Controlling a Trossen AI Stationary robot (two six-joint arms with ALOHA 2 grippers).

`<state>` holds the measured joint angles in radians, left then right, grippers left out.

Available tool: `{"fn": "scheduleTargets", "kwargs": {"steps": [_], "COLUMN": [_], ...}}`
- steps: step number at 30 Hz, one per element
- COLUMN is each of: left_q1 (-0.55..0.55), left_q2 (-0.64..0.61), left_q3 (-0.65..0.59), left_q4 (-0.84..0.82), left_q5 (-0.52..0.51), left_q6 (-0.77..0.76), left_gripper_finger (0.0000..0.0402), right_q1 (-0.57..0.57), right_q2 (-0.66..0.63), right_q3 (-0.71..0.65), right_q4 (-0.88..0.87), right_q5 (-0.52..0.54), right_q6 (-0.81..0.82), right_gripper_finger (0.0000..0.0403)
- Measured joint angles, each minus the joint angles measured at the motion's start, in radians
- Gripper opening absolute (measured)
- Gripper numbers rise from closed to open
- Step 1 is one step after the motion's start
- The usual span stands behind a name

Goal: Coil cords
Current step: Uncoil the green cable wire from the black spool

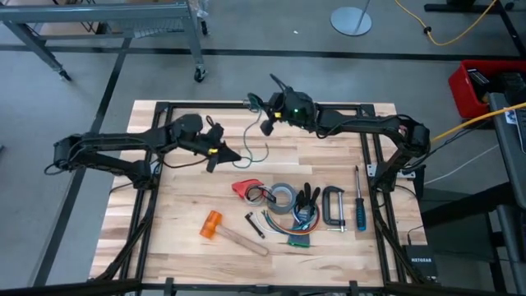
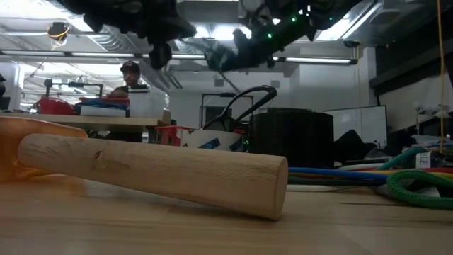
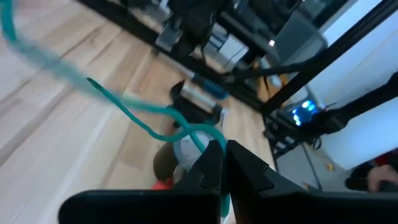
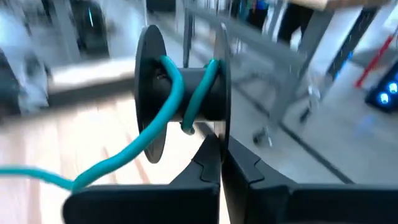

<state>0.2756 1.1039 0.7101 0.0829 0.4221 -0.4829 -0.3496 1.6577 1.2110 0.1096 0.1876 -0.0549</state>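
I hold the spool (image 4: 186,84) clamped in my right end effector (image 4: 221,158) while my left end effector (image 3: 222,163) pinches the teal cord (image 3: 134,112), leaving it slack.

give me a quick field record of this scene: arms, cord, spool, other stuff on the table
left gripper: shut on the cord, above the table's far left
right gripper: shut on the spool, raised at the far edge
cord: teal, a few turns on the spool, rest hanging slack between the arms
other items: hammer, tape roll, clamp, screwdriver
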Motion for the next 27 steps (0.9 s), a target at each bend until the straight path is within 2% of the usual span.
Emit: {"fn": "scheduleTargets", "kwargs": {"steps": [8, 12, 15, 21, 24, 27], "left_q1": [0.039, 0.067, 0.092, 0.124, 0.124, 0.124], "left_q2": [-0.133, -0.216, -0.273, -0.322, -0.319, -0.304], "left_q3": [0.008, 0.008, 0.008, 0.008, 0.005, 0.002], "left_q4": [-0.022, -0.167, -0.339, -0.593, -0.592, -0.568], "left_q5": [0.005, 0.005, 0.005, 0.0, 0.001, 0.001], "left_q6": [-0.002, 0.043, 0.092, 0.095, 0.091, 0.091], "left_gripper_finger": [0.0001, 0.0001, 0.0001, 0.0001, 0.0001, 0.0001], "right_q1": [0.0, 0.0, 0.0, 0.002, 0.003, 0.003], "right_q2": [0.0, 0.0, 0.0, 0.001, 0.001, 0.001], "right_q3": [0.0, 0.0, 0.0, 0.0, 0.0, 0.0], "right_q4": [-0.42, -0.57, -0.616, -0.506, -0.354, -0.156], "right_q5": [-0.085, -0.181, -0.308, -0.593, -0.65, -0.617], "right_q6": [-0.106, -0.15, -0.154, -0.155, -0.131, -0.073], "right_gripper_finger": [0.0001, 0.0001, 0.0001, 0.0001, 0.0001, 0.0001]}}
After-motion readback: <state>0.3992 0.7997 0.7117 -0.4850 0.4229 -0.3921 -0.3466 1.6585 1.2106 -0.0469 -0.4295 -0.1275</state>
